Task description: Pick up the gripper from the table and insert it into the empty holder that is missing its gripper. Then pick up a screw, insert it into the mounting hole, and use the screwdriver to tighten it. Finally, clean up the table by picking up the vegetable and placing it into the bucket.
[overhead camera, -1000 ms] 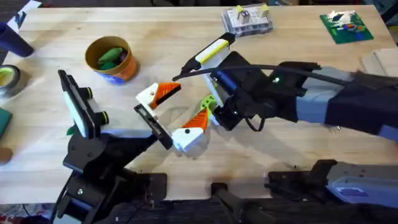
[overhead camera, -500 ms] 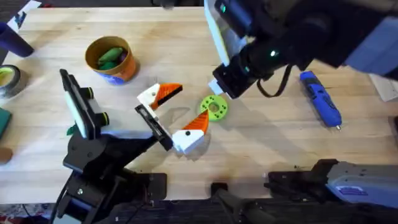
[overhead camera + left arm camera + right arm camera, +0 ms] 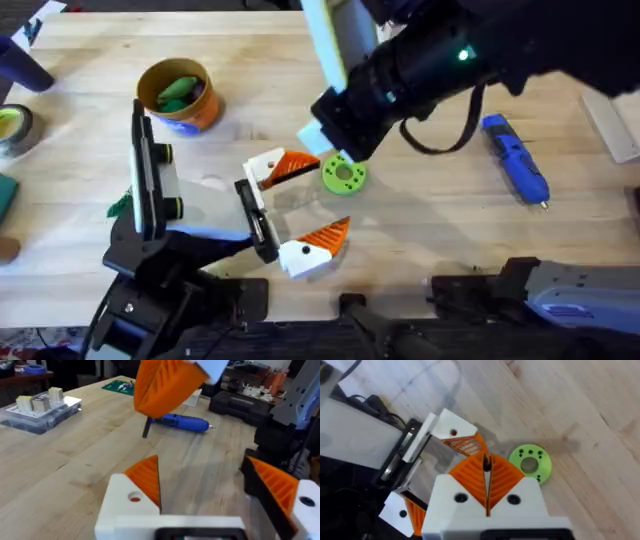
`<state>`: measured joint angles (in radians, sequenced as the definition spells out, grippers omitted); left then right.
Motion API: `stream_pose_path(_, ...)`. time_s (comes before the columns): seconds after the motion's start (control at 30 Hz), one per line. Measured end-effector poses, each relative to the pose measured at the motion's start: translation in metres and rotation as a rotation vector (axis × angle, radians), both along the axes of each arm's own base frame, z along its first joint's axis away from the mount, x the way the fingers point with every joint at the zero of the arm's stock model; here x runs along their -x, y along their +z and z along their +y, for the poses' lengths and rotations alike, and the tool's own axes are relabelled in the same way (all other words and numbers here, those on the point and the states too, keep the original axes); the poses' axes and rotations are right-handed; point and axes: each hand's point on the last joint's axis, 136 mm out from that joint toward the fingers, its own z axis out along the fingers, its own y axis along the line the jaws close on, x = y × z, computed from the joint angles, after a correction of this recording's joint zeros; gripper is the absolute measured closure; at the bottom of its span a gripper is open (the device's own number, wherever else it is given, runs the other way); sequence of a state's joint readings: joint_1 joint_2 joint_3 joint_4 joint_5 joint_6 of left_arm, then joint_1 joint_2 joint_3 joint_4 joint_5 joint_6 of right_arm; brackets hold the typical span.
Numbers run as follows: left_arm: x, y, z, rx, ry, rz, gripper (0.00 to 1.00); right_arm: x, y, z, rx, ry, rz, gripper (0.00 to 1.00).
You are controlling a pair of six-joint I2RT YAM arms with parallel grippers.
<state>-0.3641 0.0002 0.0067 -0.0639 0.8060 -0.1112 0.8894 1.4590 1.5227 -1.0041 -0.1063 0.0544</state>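
Item 1, right arm: reaches in from the right across the middle of the table, raised high under the overhead camera, forearm large and dark. I read its end effector (image 3: pixel 320 140) as pointing down, orange pads pressed together with a small dark screw between their tips. It hangs above the table near a green disc (image 3: pixel 343 175).

Item 2, left arm: extends forward from its base at lower left, wrist laid low over the table (image 3: pixel 430 230). Its end effector (image 3: pixel 305 203) is spread wide. One white-and-orange finger sits at each end of the black crossbar (image 3: pixel 256 210), and nothing is between them.

Item 3, screwdriver (image 3: pixel 515 170): lies flat on the table to the right, well apart from both end effectors.

Item 4, bucket (image 3: pixel 200 115): stands upright at the far left, with the green vegetable (image 3: pixel 178 90) inside it.

Item 5, clear parts box (image 3: pixel 40 410): sits on the far side of the table.
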Motion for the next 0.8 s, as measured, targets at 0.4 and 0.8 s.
stream_pose_path(0.4, 0.007, 0.0, -0.003, 0.001, -0.044, 0.004, 0.014, 0.033, 0.002, 0.033, -0.034, 0.127, -0.009, 0.995)
stream_pose_path(0.8, 0.007, 0.0, -0.003, 0.001, -0.044, 0.005, 0.015, 0.029, -0.016, 0.049, -0.013, 0.141, 0.006, 0.995)
